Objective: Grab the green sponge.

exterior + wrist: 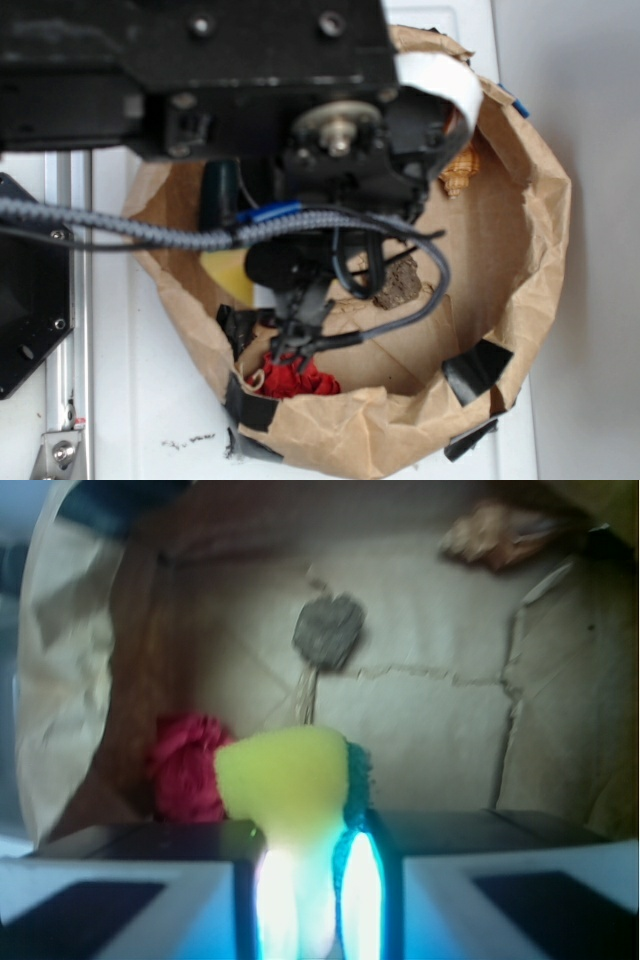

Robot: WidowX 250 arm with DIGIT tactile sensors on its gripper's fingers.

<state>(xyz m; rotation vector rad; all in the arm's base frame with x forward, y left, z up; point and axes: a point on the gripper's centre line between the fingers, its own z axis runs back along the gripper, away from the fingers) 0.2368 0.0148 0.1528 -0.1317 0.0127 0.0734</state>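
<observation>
In the exterior view the robot arm hangs over a brown paper bag (520, 260) rolled down into a shallow basin, and most of its floor is hidden by the arm; the gripper (300, 335) reaches toward the near side, just above a red cloth wad (297, 378). A patch of yellow, the green sponge (232, 272), shows left of the arm beside a dark green capsule-shaped object (218, 192), with a brown rock-like lump (403, 285) to the right and an orange-tan object (461, 168) at the far right wall. In the wrist view the green sponge (290, 780) stands between the two fingers (130, 890), its yellow foam bulging beyond them and a green scouring edge on its right side; the jaws look clamped against it. The red cloth wad (185, 765) sits just left, the grey-brown lump (328, 630) farther off. The grasp seems made, so the next move calls for a steady lift clear of the bag without loosening the squeeze.
</observation>
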